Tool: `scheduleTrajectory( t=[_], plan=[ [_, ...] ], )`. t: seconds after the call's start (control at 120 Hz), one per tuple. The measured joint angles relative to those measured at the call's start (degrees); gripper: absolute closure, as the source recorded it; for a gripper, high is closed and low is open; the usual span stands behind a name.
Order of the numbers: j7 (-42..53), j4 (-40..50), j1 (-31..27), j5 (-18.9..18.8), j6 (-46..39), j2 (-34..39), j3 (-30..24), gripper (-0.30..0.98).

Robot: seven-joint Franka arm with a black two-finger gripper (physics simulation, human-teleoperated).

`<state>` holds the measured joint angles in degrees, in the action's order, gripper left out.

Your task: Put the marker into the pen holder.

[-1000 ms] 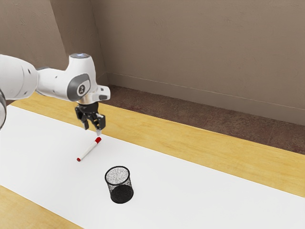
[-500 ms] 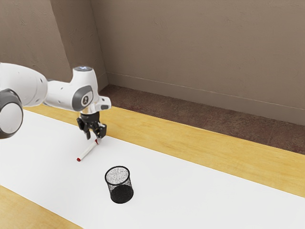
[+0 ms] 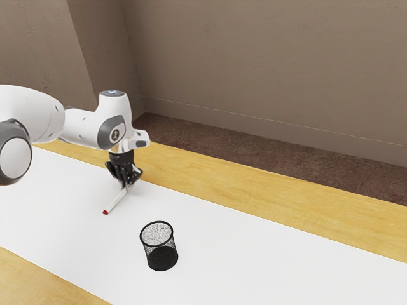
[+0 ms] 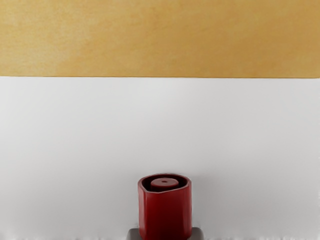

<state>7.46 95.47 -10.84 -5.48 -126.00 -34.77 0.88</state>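
one red marker end [image 4: 165, 215], wrist view

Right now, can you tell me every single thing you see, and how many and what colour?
marker: 1, white with red ends, its capped end in my hand, over the white cover
pen holder: 1, black mesh, standing on the white cover, to the exterior view's right of the marker
cover: 1, white, flat along the table
table: 1, yellowish wood, under the cover
floor: 1, dark brown, beyond the table
wall: 1, brown, with corners, behind the floor
arm: 1, white and grey, coming in from the exterior view's left
hand: 1, black, two fingers shut on the marker
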Motion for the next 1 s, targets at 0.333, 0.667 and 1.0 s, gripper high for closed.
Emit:
scheduleTrajectory(
  t=[0.333, 0.667, 1.0],
  plan=[
    [-1.6, 18.2, 3.8, 0.8, 0.2, 32.8, -6.8, 0.78],
    [-2.9, 33.0, 14.5, 6.3, 0.6, 48.8, -7.5, 0.79],
    [-3.9, 32.7, 16.0, 8.4, -4.3, 40.4, -7.6, 0.79]
  ],
)
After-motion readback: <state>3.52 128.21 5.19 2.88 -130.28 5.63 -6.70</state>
